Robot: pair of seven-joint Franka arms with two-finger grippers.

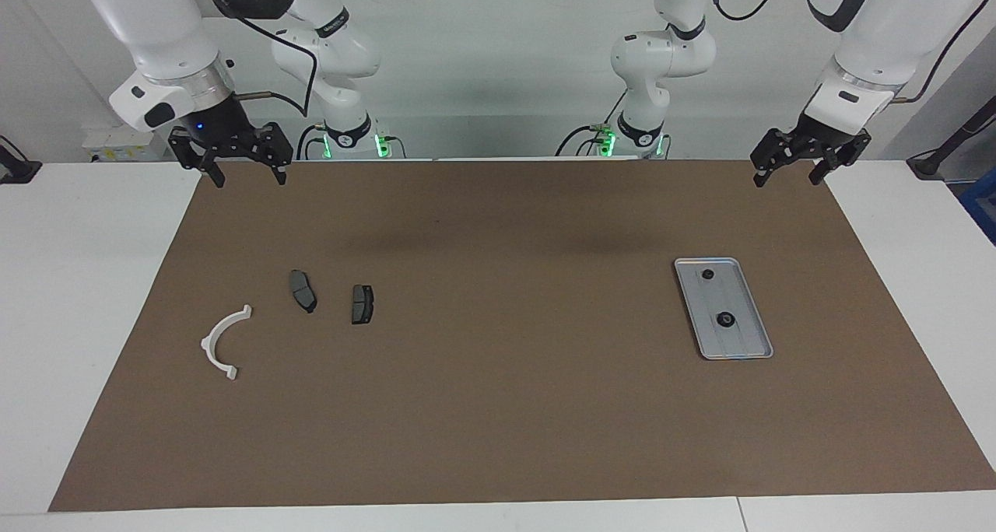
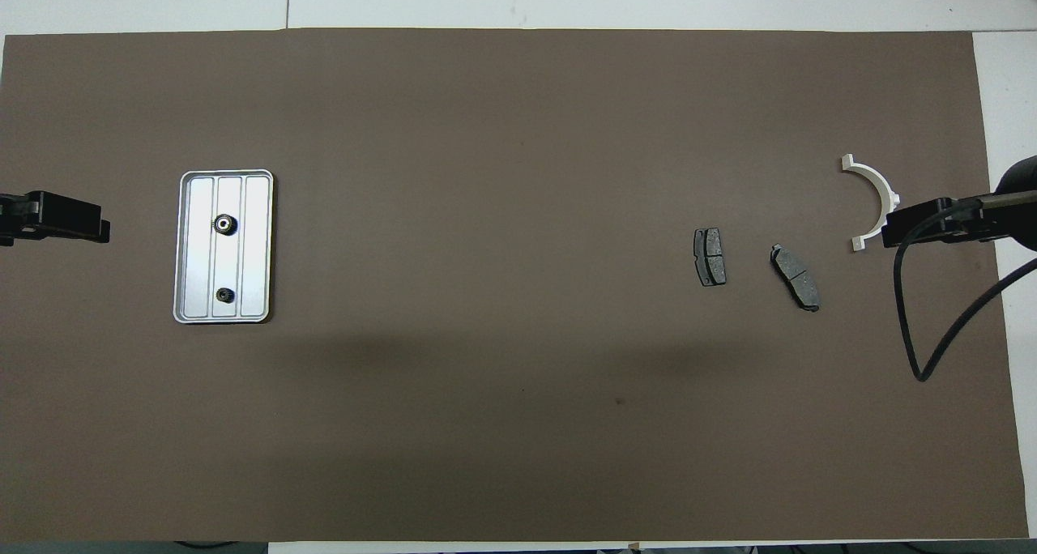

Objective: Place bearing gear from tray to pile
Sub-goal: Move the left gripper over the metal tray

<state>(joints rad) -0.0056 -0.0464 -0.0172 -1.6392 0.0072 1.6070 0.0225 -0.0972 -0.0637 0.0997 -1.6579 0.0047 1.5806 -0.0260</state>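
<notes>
Although both arms wait raised at the robots' edge of the brown mat [image 1: 498,407], nothing is yet in hand: the left gripper [image 1: 787,176] hangs with its fingers spread and empty at the left arm's end, and the right gripper [image 1: 247,176] hangs likewise open and empty at the right arm's end.

Two small dark bearing gears lie in the tray [image 1: 747,349]: the toothed gear [image 2: 223,225] farther from the robots, the smaller gear [image 2: 224,296] nearer. They look like compact, stiff metal, light yet probably slick, and low against the grooved floor, so a pinch across the outer rim from straight above seems wisest.

At the right arm's end, the pile comprises a white bracket [image 1: 222,344] and two brake pads [image 1: 303,291] [image 1: 362,304], set apart.

No brand or writing can be read.
</notes>
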